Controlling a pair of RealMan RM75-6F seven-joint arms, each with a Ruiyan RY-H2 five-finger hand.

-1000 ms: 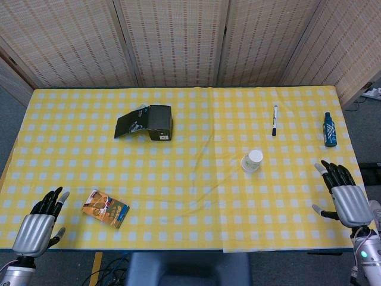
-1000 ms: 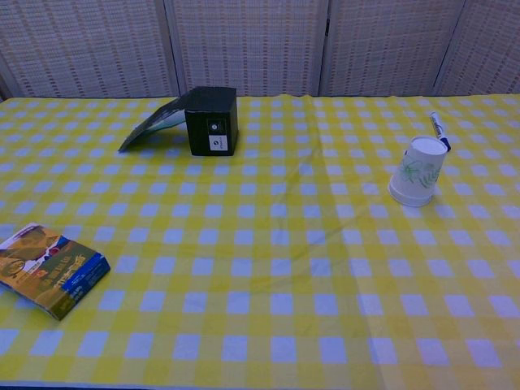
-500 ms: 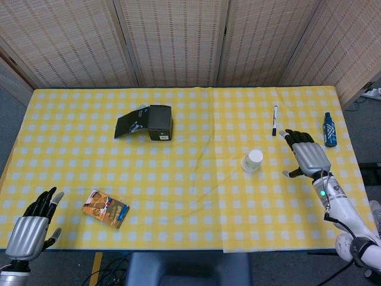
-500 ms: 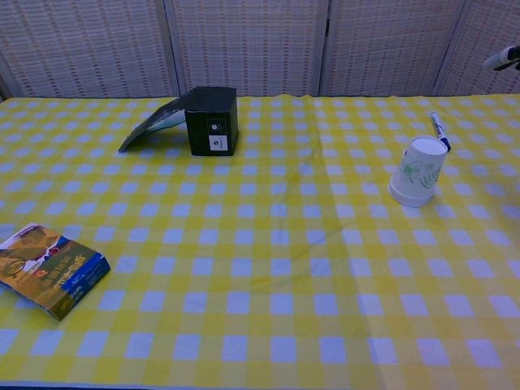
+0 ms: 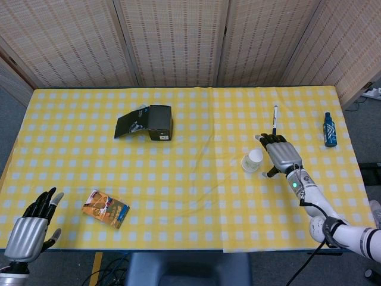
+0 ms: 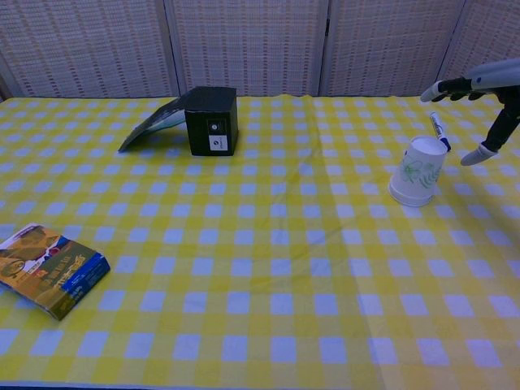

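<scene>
Right hand (image 5: 281, 156) hovered just right of the white paper cup with green print (image 5: 252, 160), fingers spread, holding nothing, not touching it. Cup stood upside down on the yellow-and-white checked tablecloth (image 5: 190, 196), right of centre, near the black-and-white marker pen (image 5: 274, 120). Left hand (image 5: 28, 226) sat at the table's near-left corner, fingers apart, empty, near the orange-and-blue cardboard box (image 5: 105, 208).

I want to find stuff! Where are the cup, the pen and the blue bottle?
Paper cup (image 5: 252, 160): head view, on its white base.
Pen (image 5: 274, 121): head view, middle of its barrel.
Blue bottle (image 5: 329, 130): head view, middle of its body.
</scene>
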